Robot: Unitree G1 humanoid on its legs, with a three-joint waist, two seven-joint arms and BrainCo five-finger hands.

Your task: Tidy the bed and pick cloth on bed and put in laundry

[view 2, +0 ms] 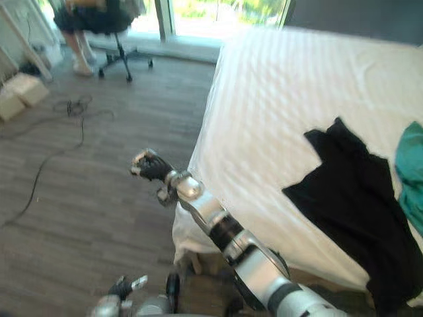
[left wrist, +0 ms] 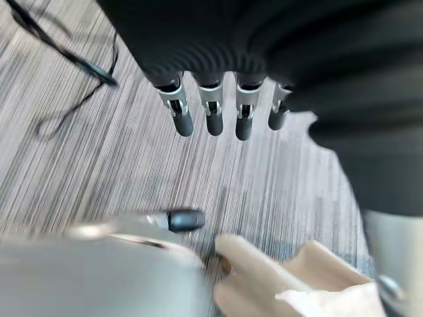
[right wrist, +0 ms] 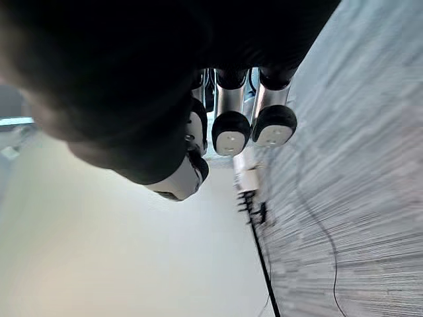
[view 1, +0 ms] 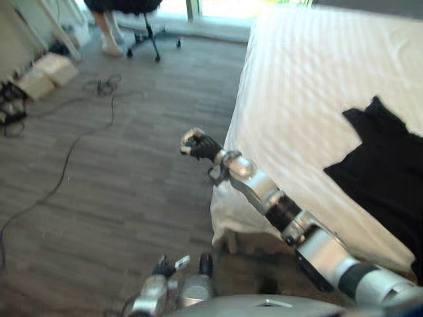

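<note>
Now the right arm reaches out straight from the foot of the bed (view 1: 297,79) along its side edge. The right hand (view 1: 197,144) is just off that edge, over the wooden floor (view 1: 119,198), and its fingers are clenched into a fist with nothing in them (its wrist view shows the dark tips curled in towards the palm). The left hand (left wrist: 213,115) hangs low off the bed's near corner, fingers straight and loose above the floor, holding nothing.

A black cloth (view 1: 386,165) lies crumpled and spread out on the white striped sheet, well in from the edge beside the right hand. A teal cloth (view 2: 411,173) lies on the bed just beyond it.
</note>
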